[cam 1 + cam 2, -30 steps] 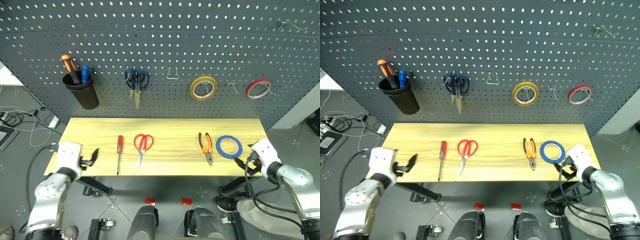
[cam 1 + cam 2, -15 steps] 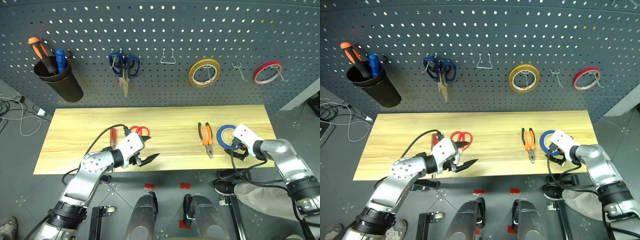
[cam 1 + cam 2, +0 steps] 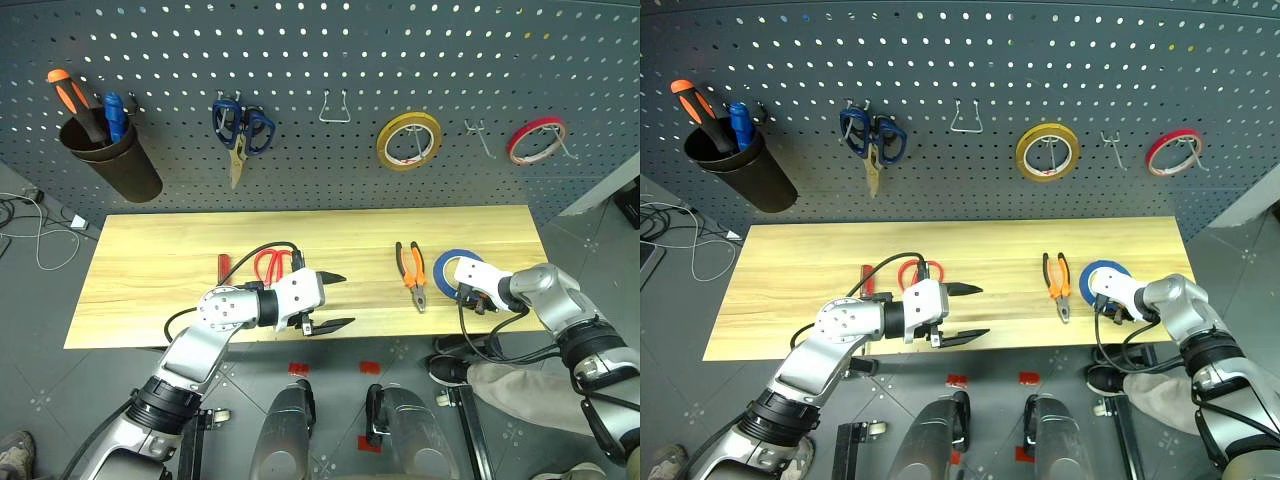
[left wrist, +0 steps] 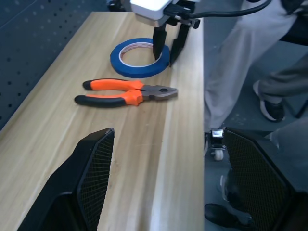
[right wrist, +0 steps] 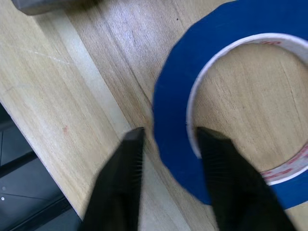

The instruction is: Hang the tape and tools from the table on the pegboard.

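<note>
Workshop corner, dark grey pegboard (image 3: 300, 60) with wire hooks, scissors (image 3: 240, 130) and tape rolls (image 3: 409, 140) hanging on it, black cup (image 3: 110, 160) of screwdrivers, plain wooden table (image 3: 150, 270), grey tiled floor (image 3: 40, 390)

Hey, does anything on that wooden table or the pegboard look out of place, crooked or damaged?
Nothing stands out. The orange-and-black-handled pliers and wide blue tape ring lie flat on the light wooden table, and the pegboard's items hang in order.

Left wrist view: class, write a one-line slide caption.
Right hand straddles the blue tape rim beside the pliers on the table.
</note>
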Controlling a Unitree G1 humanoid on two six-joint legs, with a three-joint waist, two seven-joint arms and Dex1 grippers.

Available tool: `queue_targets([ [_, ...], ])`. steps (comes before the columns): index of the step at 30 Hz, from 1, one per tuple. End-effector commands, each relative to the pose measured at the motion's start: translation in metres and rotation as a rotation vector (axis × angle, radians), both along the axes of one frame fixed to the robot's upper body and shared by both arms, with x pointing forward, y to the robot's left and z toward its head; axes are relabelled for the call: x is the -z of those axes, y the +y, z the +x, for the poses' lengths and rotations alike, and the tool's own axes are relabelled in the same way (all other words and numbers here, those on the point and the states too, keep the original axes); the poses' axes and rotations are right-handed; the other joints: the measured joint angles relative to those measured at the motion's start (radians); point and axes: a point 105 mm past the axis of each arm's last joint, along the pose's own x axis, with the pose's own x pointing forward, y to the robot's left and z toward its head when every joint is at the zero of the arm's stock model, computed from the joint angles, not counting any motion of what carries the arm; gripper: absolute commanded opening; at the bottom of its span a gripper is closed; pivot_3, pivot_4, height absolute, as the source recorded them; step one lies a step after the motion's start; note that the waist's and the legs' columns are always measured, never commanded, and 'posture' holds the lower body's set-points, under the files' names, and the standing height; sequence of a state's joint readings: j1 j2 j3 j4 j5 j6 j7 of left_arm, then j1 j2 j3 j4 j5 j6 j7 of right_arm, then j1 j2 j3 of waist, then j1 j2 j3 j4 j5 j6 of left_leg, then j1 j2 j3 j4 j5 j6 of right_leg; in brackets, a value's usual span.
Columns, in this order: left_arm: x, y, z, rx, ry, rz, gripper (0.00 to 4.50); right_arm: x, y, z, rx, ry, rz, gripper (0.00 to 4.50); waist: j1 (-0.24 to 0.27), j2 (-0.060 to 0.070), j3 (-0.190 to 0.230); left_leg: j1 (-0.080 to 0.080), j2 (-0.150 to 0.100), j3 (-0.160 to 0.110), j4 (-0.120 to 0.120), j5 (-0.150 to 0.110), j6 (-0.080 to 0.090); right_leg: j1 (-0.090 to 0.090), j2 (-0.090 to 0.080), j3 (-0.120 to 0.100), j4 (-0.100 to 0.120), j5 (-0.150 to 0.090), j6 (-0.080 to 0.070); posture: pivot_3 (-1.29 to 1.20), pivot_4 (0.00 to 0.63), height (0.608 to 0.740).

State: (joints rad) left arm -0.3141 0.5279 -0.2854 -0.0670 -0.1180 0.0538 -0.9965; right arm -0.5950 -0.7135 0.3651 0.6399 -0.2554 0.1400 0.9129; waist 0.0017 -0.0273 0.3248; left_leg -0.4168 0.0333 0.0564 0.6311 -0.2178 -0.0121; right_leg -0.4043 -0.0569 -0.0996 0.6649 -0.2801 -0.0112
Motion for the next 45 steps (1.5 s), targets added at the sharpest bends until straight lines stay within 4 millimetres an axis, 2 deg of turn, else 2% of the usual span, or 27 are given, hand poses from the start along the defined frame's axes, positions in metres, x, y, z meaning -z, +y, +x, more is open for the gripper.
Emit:
queue_targets([
  [1, -0.012, -0.008, -0.002, 0.025, -0.021, -0.07, 3.81, -0.003, -0.02, -0.008, 0.049, -0.072, -0.051, 0.67, 0.006, 0.0, 0.0, 0.0, 0.0, 0.0, 0.0, 0.0, 0.0, 0.0, 0.0, 0.0, 0.0, 0.0, 0.0, -0.05, 0.323, 0.74],
  [5, -0.021, -0.012, 0.001, -0.002, -0.033, -0.133, 3.81, -0.042, -0.025, -0.016, 0.152, -0.365, -0.017, 0.67, 0.02, 0.0, 0.0, -0.002, -0.002, 0.0, 0.0, 0.0, 0.0, -0.001, -0.002, -0.001, 0.0, 0.0, 0.001, -0.06, 0.321, 0.74],
  [8, -0.033, -0.015, 0.005, -0.028, -0.036, -0.195, 3.81, -0.067, -0.01, -0.029, 0.21, -0.53, 0.047, 0.67, 0.014, 0.0, 0.0, -0.001, -0.001, 0.001, 0.0, 0.0, 0.0, -0.001, -0.002, 0.0, 0.0, 0.0, 0.002, -0.06, 0.322, 0.74],
  [10, -0.047, -0.013, 0.012, -0.079, -0.033, -0.27, 3.81, -0.083, 0.007, -0.034, 0.278, -0.617, 0.164, 0.67, 0.003, 0.0, 0.0, 0.0, 0.0, 0.001, 0.0, 0.0, 0.0, -0.001, -0.001, 0.001, 0.0, -0.001, 0.006, -0.08, 0.325, 0.74],
  [12, -0.059, -0.008, 0.021, -0.147, -0.024, -0.339, 3.81, -0.108, 0.032, -0.034, 0.339, -0.706, 0.341, 0.67, -0.006, 0.0, 0.0, 0.0, 0.002, 0.001, 0.0, 0.001, -0.002, -0.001, 0.001, 0.001, 0.001, -0.001, 0.008, -0.08, 0.331, 0.74],
  [13, -0.064, -0.005, 0.023, -0.167, -0.033, -0.355, 3.81, -0.128, 0.046, -0.03, 0.348, -0.772, 0.435, 0.67, -0.01, 0.0, 0.0, 0.0, 0.004, 0.001, 0.0, 0.001, -0.002, -0.001, 0.002, 0.001, 0.001, -0.001, 0.008, -0.08, 0.331, 0.74],
  [15, -0.072, -0.003, 0.024, -0.185, -0.049, -0.373, 3.81, -0.157, 0.064, -0.027, 0.325, -0.862, 0.536, 0.67, -0.018, 0.001, 0.0, 0.001, 0.005, 0.002, 0.0, 0.002, -0.003, -0.002, 0.004, 0.002, 0.002, -0.001, 0.008, -0.08, 0.331, 0.74],
  [18, -0.082, -0.003, 0.023, -0.183, -0.071, -0.394, 3.81, -0.18, 0.074, -0.021, 0.304, -0.915, 0.596, 0.67, -0.018, 0.0, 0.0, 0.001, 0.004, 0.002, 0.001, 0.002, -0.003, -0.002, 0.003, 0.004, 0.003, -0.001, 0.008, -0.06, 0.329, 0.74],
  [22, -0.09, -0.003, 0.024, -0.179, -0.08, -0.406, 3.81, -0.201, 0.072, -0.008, 0.317, -0.96, 0.633, 0.67, -0.007, 0.0, 0.0, 0.0, 0.002, 0.001, 0.001, 0.002, -0.003, -0.002, 0.002, 0.004, 0.003, -0.001, 0.008, -0.06, 0.329, 0.74],
  [24, -0.089, -0.004, 0.024, -0.176, -0.079, -0.399, 3.81, -0.203, 0.071, 0.0, 0.318, -0.952, 0.645, 0.67, -0.006, 0.0, 0.0, 0.0, 0.001, 0.001, -0.001, 0.002, -0.003, -0.002, 0.002, 0.003, 0.001, 0.002, 0.004, -0.05, 0.323, 0.74],
  [30, -0.085, -0.004, 0.026, -0.176, -0.074, -0.38, 3.81, -0.202, 0.065, 0.021, 0.356, -0.9, 0.707, 0.67, -0.006, 0.0, 0.0, -0.001, 0.001, 0.002, -0.001, 0.001, -0.002, -0.002, 0.001, 0.003, 0.0, 0.002, 0.003, -0.05, 0.324, 0.74],
  [34, -0.077, 0.001, 0.026, -0.193, -0.052, -0.355, 3.81, -0.199, 0.07, 0.021, 0.366, -0.888, 0.754, 1.95, -0.006, 0.0, 0.0, -0.001, 0.001, 0.002, -0.001, 0.001, -0.002, -0.002, 0.001, 0.003, 0.0, 0.002, 0.003, -0.04, 0.324, 0.74],
  [37, -0.063, 0.01, 0.023, -0.198, -0.019, -0.293, 3.81, -0.179, 0.078, 0.014, 0.386, -0.819, 0.763, 2.84, -0.008, 0.0, 0.0, -0.001, 0.001, 0.002, -0.001, 0.001, -0.002, -0.002, 0.001, 0.003, 0.0, 0.002, 0.003, -0.04, 0.325, 0.74],
  [39, -0.046, 0.021, 0.017, -0.187, -0.011, -0.189, 3.81, -0.161, 0.084, 0.006, 0.412, -0.751, 0.759, 3.52, -0.008, 0.0, 0.0, -0.001, 0.002, 0.002, -0.002, 0.001, -0.002, -0.002, 0.001, 0.003, 0.0, 0.002, 0.003, -0.04, 0.327, 0.74],
  [42, -0.03, 0.037, 0.013, -0.182, 0.0, -0.086, 3.81, -0.143, 0.089, -0.003, 0.472, -0.67, 0.772, 4.47, -0.008, 0.0, 0.0, -0.001, 0.002, 0.002, -0.003, 0.001, -0.002, -0.003, 0.002, 0.004, 0.0, 0.002, 0.003, -0.04, 0.326, 0.74],
  [45, -0.011, 0.065, 0.007, -0.192, 0.04, 0.045, 3.81, -0.115, 0.096, -0.01, 0.586, -0.542, 0.749, 4.47, -0.009, 0.0, 0.0, -0.001, 0.002, 0.002, -0.002, 0.001, -0.002, -0.003, 0.001, 0.004, 0.0, 0.002, 0.003, -0.04, 0.329, 0.74],
])
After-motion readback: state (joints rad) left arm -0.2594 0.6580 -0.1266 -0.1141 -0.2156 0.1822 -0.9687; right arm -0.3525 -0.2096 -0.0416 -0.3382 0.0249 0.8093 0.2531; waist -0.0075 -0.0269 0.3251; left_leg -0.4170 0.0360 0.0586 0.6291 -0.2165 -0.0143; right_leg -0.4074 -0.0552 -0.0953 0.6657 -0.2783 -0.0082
